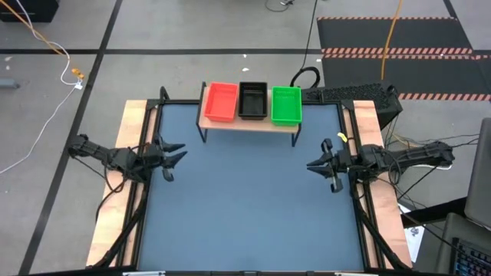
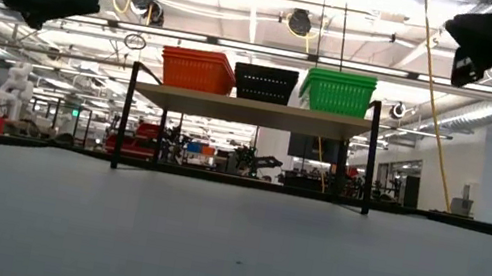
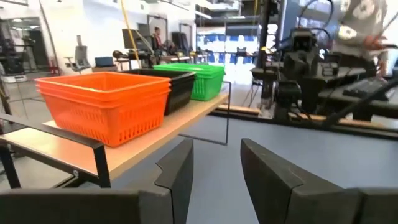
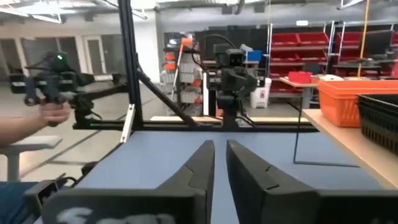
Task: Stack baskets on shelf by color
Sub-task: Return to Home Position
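Three stacks of baskets stand side by side on the wooden shelf [image 1: 247, 123] at the table's far edge: red [image 1: 221, 101] on the left, black [image 1: 252, 100] in the middle, green [image 1: 286, 105] on the right. The same stacks show in the left wrist view as red [image 3: 106, 102], black [image 3: 177, 87] and green [image 3: 202, 78]. My left gripper [image 3: 214, 149] hovers open at the table's left edge [image 1: 179, 152], pointing level toward the right. My right gripper [image 4: 219, 144] hovers at the right edge [image 1: 311, 165], its fingers almost together with nothing between them.
The blue table top [image 1: 245, 207] lies bare between the arms and in front of the shelf's thin black legs [image 2: 123, 116]. A keyboard [image 1: 353, 93] lies beyond the near right corner. A person's hand [image 4: 53, 112] holds a controller beyond the table.
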